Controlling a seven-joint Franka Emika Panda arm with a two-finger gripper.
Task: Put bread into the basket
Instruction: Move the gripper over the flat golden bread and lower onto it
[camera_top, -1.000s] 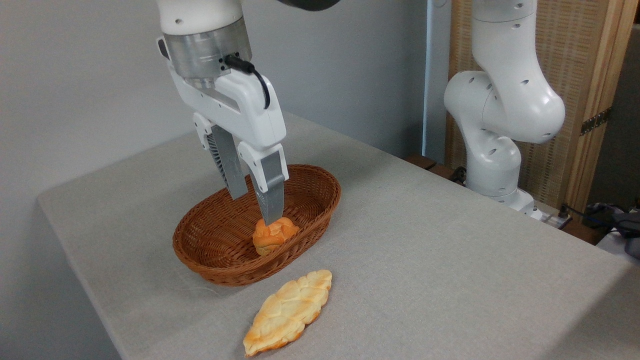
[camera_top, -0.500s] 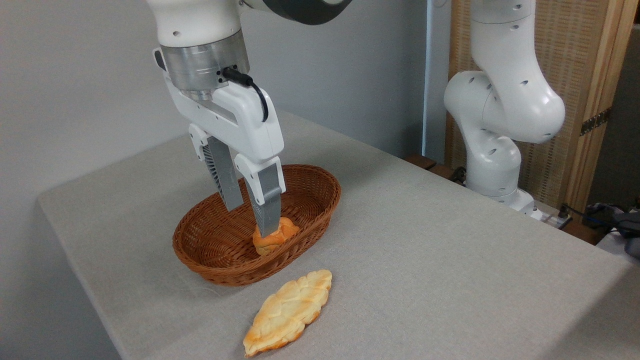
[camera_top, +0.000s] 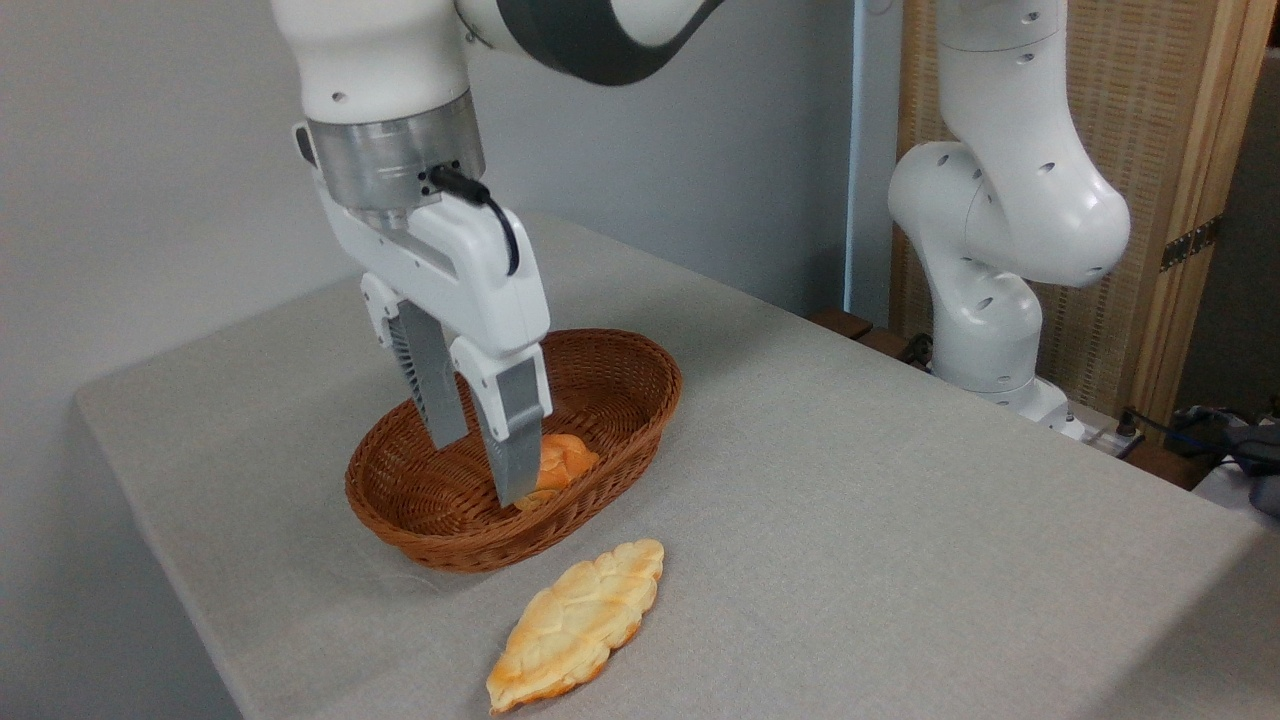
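Hovering over the basket (camera_top: 610, 385), your pincer (camera_top: 478, 472) is fully open, empty; bread (camera_top: 577, 622) lies on the worktop (camera_top: 900, 520) just outside. Swinging low risks snagging the rim or bun (camera_top: 560, 462).

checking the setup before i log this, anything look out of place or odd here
Nothing is spilled or damaged. The one mismatch: the braided bread lies on the table outside the basket, while a small orange bun sits inside, under the open gripper.

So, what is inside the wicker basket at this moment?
A small orange bun lies in the wicker basket. The end effector hangs over it and covers its left part. The braided loaf is outside, on the table.
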